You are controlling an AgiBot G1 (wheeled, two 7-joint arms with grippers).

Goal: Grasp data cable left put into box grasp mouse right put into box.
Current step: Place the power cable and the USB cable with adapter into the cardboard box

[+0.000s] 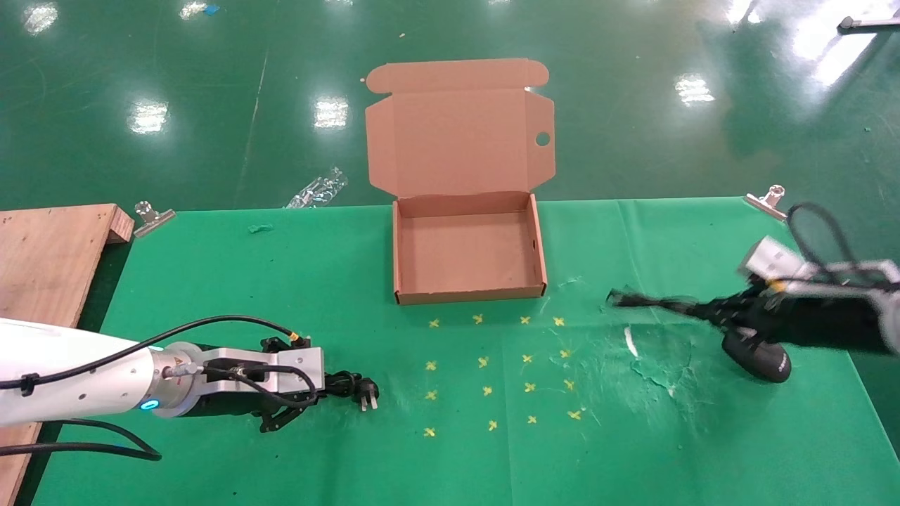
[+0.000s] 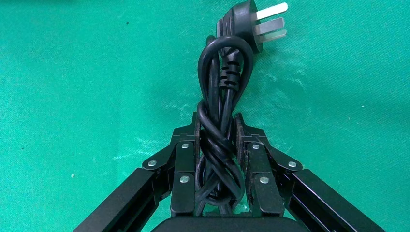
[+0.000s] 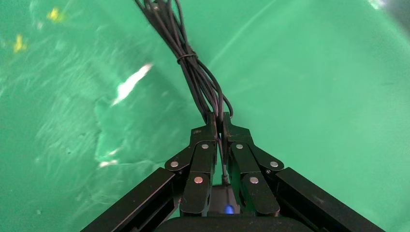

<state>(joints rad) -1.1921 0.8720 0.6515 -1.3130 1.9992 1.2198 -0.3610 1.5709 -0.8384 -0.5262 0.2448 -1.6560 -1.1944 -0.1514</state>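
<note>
Power cord pinched in left gripper, low on cloth; right gripper closed on mouse cord. Next judged: lift, carry to box at 1 o'clock.

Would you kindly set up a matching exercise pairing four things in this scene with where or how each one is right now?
Things:
1. power cord
2. mouse
3. box
4. left gripper

States:
A. lid open, nothing inside
B. hanging by its thin cord from the right gripper
C. shut, near the table's left front
D. bundled, plug prongs sticking out past the fingers

Pairs: 1-D, 2-B, 3-A, 4-C
</note>
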